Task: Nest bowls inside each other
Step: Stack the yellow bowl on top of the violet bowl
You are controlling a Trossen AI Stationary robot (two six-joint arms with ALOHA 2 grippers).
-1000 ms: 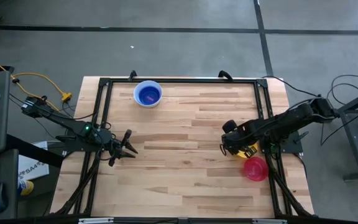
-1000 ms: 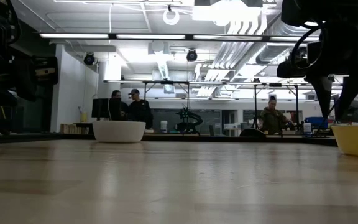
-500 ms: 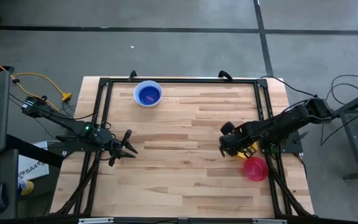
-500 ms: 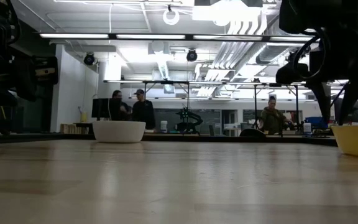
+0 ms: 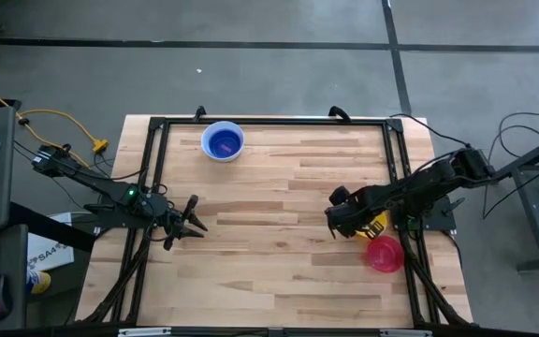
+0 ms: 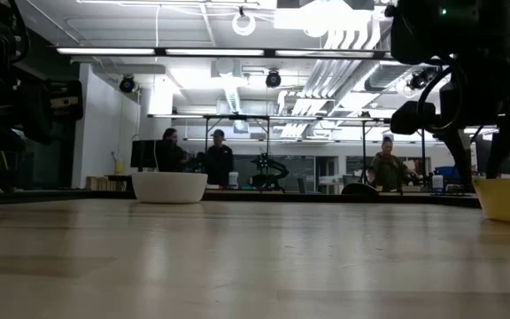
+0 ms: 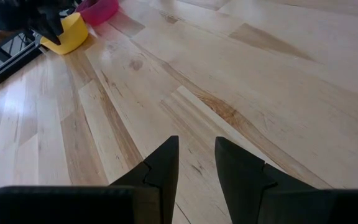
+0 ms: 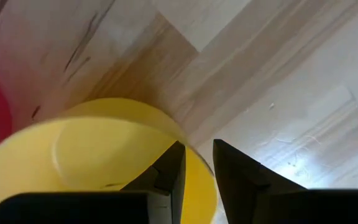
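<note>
Nesting is partly done, as far as can be judged. At the far edge of the surface (image 5: 279,201) the white bowl (image 5: 223,141) already holds the blue bowl (image 5: 224,142), and a faint purple patch shows at its centre, which may be the purple one, too small to be sure. The yellow bowl (image 5: 374,226) and red-pink bowl (image 5: 384,254) sit loose near the right edge, touching or just beside each other, not nested.

The right tool (image 8: 197,163) is down at the yellow bowl, one finger inside the rim and one outside, a narrow gap between them; whether it pinches the wall I cannot tell. The bowl looks seated on the surface in the low view.

The left tool (image 7: 196,163) waits on the left side, fingers slightly apart, holding nothing.

Left to do: yellow and red-pink both need joining to the stack.
</note>
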